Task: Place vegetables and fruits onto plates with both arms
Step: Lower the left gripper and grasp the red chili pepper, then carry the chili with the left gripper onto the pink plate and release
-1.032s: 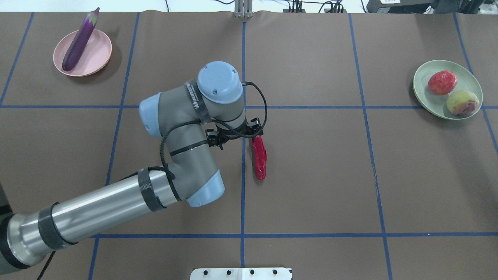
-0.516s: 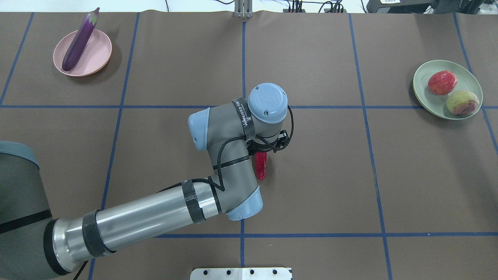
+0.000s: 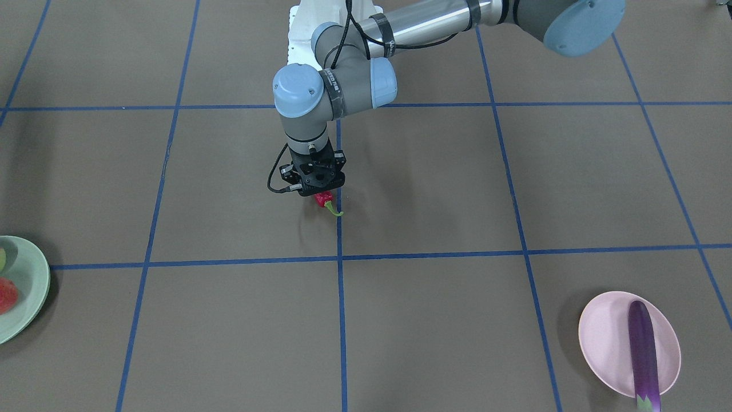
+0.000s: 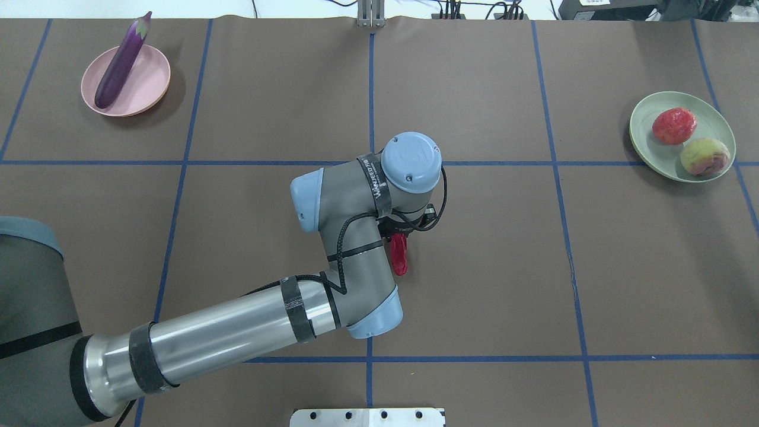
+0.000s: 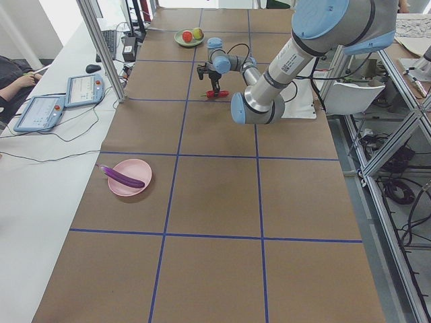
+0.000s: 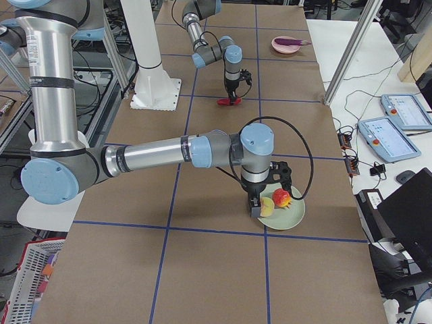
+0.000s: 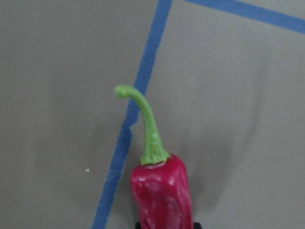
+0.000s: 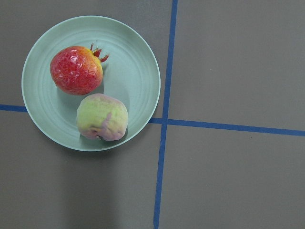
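The dark-red chili pepper (image 4: 400,258) lies on the brown table near the middle, green stem pointing away from the robot (image 7: 145,119). My left gripper (image 3: 320,191) is low over its stem end, jaws open on either side of it. The purple eggplant (image 4: 121,62) lies across the pink plate (image 4: 148,83) at the far left. The pomegranate (image 4: 674,126) and the peach (image 4: 704,156) sit on the mint green plate (image 4: 646,130) at the far right. My right gripper (image 6: 255,210) shows only in the exterior right view, by that plate; it is open.
Blue tape lines (image 4: 370,89) divide the brown table cover into squares. The white robot base plate (image 4: 367,417) is at the near edge. Tablets and cables (image 5: 64,94) lie on the white side bench past the table's far edge.
My left arm swung right and toward the robot over the chili during the first half second, hiding its stem end. Since then it has come down a little. The chili has stayed in place.
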`<state>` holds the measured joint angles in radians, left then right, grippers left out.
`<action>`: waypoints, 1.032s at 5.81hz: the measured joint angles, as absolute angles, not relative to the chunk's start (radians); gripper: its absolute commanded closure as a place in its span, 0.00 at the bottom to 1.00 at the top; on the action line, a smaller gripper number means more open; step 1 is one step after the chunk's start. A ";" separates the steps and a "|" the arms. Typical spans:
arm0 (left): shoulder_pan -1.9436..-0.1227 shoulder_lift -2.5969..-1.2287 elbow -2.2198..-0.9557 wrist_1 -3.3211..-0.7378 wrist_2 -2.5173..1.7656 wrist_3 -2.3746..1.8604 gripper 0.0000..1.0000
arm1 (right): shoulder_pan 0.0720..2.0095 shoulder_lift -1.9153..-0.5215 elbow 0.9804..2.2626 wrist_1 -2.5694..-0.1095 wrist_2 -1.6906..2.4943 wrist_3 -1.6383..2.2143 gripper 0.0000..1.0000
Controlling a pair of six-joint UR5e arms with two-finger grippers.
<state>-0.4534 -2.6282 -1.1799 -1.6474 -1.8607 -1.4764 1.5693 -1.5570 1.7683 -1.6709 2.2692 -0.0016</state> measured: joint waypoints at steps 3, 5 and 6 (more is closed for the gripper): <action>-0.662 -2.580 -1.204 -1.627 -2.003 -1.145 1.00 | 1.568 -1.558 1.768 -1.672 2.272 0.000 0.00; -0.877 -2.452 -1.181 -1.626 -2.051 -0.710 1.00 | 1.565 -1.559 1.767 -1.671 2.275 0.000 0.00; -0.973 -2.415 -1.114 -1.636 -2.048 -0.508 1.00 | 1.564 -1.559 1.767 -1.671 2.276 0.001 0.00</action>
